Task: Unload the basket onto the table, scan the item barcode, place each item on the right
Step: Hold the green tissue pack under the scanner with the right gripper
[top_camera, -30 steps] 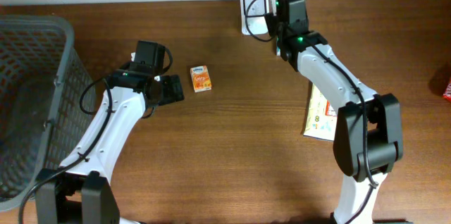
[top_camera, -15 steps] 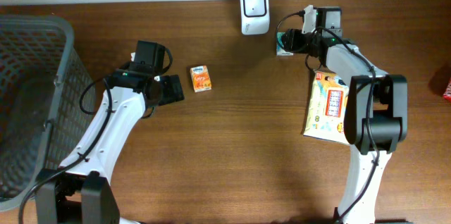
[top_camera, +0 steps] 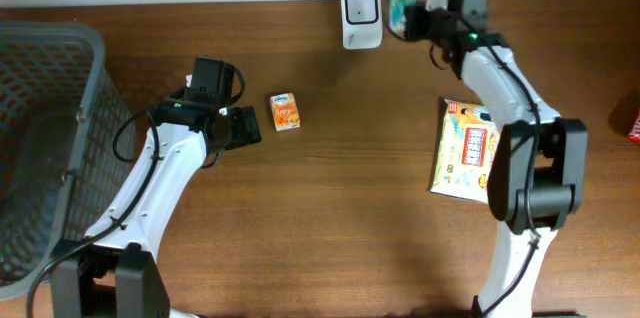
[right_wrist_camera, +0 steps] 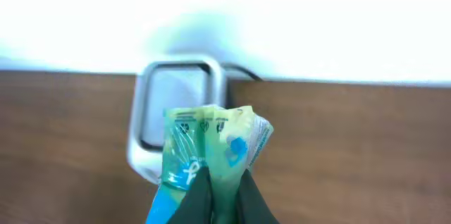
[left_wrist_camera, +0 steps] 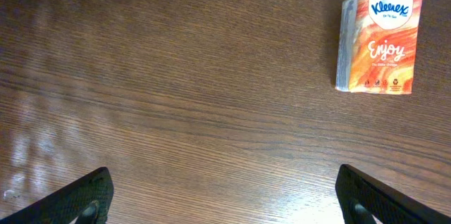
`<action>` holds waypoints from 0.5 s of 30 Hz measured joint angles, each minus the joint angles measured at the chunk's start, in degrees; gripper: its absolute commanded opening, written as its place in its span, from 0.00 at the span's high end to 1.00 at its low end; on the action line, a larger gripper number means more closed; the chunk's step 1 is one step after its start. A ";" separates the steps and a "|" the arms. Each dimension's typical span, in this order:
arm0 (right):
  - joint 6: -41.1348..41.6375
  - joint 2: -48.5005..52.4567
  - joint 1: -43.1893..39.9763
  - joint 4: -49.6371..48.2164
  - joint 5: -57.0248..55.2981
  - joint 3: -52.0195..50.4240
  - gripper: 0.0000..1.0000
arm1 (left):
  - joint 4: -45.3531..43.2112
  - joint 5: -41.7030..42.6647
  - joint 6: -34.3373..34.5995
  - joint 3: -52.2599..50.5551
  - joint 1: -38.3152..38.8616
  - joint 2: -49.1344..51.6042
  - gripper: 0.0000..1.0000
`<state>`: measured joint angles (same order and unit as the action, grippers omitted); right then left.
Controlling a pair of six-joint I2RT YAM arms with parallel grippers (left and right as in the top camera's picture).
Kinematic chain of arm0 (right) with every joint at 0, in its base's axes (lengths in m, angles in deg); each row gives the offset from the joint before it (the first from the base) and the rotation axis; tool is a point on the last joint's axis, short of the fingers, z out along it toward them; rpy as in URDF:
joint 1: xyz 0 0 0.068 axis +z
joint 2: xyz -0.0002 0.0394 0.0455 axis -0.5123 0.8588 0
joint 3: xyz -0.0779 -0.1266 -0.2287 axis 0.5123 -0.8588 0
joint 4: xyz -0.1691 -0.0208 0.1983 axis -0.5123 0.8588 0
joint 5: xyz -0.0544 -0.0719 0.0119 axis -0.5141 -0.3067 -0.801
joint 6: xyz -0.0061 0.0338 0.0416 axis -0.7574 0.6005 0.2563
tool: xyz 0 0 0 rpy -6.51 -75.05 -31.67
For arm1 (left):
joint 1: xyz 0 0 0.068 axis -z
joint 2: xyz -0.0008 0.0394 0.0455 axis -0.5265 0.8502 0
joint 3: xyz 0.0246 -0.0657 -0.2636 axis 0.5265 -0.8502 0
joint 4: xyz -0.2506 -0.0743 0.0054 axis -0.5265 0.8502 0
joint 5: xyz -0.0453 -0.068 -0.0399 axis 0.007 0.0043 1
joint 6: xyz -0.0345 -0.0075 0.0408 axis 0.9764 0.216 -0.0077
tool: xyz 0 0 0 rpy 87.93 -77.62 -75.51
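Note:
A green and teal plastic packet is pinched between the fingers of my right gripper, which is shut on it. It hangs just to the right of the white barcode scanner. From overhead, the packet sits right of the scanner at the table's back edge, with the right gripper on its right. My left gripper stands wide open and holds nothing, just left of an orange Kleenex tissue pack. In the left wrist view the tissue pack lies flat at the upper right, beyond the left gripper.
A grey mesh basket fills the left side. A colourful flat snack box lies under the right arm's forearm. A red item peeks in at the right edge.
The right gripper left the scanner, went to the green packet on the table to its right, closed on it and carried it back up beside the scanner. The left arm stayed still.

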<state>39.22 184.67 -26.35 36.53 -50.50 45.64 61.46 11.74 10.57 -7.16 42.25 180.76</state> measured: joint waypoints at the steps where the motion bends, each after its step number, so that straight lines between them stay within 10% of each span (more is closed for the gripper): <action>1: -3.02 -0.46 4.20 -2.19 -6.91 0.13 0.96 | -0.02 0.00 0.00 0.00 0.00 0.00 0.01; 8: -43.85 6.43 15.17 -16.41 -40.19 0.22 0.96 | 0.02 0.00 0.00 0.00 0.00 0.02 0.01; 15: -53.44 8.63 15.04 -19.37 -42.23 0.17 0.96 | 0.00 0.00 0.02 0.00 0.00 0.02 0.01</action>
<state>-14.22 193.30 -11.31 17.17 -92.73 45.81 61.46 11.74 10.59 -7.16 42.25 180.78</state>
